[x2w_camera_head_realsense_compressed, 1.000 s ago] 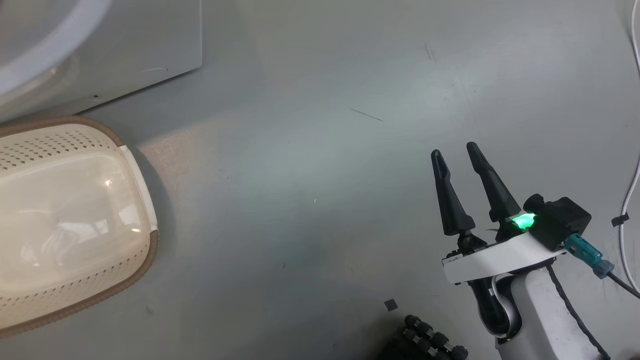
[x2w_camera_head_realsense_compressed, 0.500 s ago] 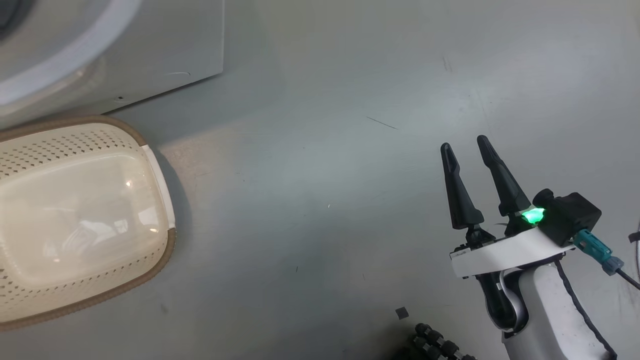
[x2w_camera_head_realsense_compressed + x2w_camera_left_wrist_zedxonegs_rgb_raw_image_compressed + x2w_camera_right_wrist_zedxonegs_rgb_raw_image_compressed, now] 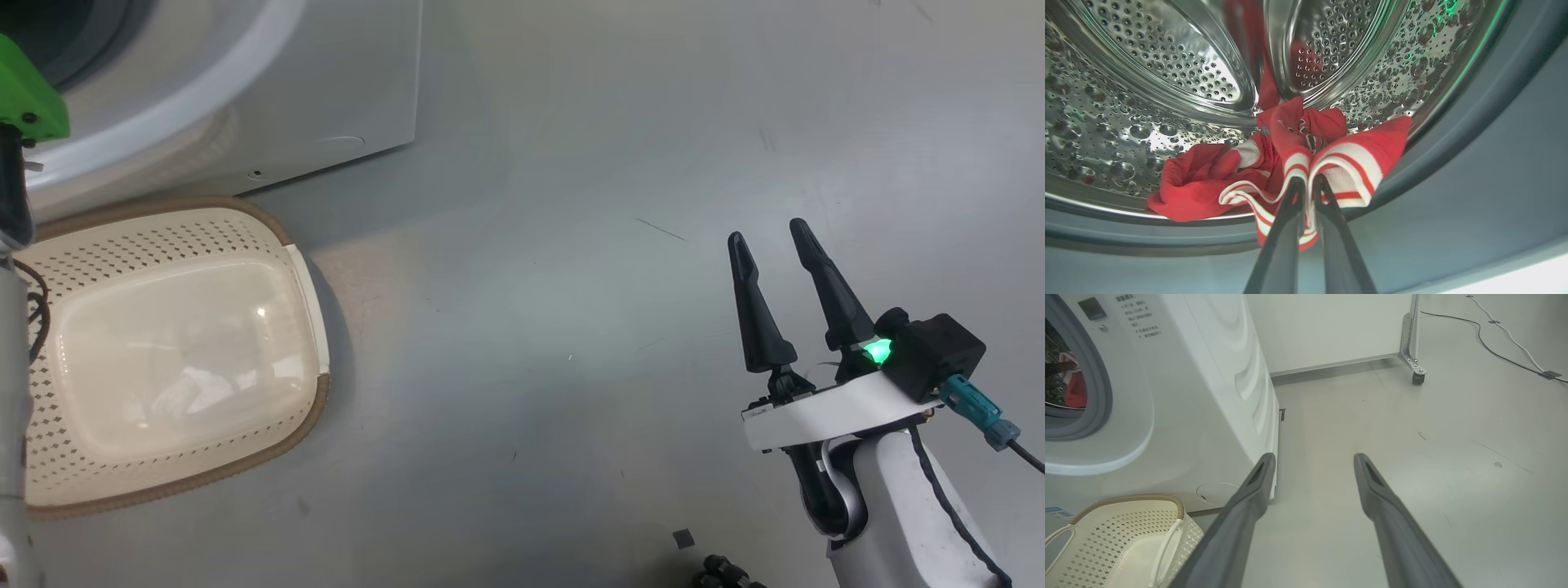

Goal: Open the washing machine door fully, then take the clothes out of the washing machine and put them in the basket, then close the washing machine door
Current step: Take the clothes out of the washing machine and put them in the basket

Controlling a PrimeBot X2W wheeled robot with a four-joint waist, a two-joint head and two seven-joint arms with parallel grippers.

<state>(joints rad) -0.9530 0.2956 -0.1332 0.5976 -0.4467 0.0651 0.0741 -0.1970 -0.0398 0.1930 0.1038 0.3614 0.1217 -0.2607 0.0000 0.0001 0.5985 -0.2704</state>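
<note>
Clothes, red with white stripes, lie at the front lip of the drum. The left gripper is pinched almost shut on a striped edge right at its fingertips, and the rest of the garment trails off to its left. A good pull goes straight back and slightly up, so the cloth clears the grey rubber ring without snagging. The basket sits empty below that gripper. The right gripper hangs spread wide, holding nothing.

White forearm — right gripper's black tapered fingers, green light
</note>
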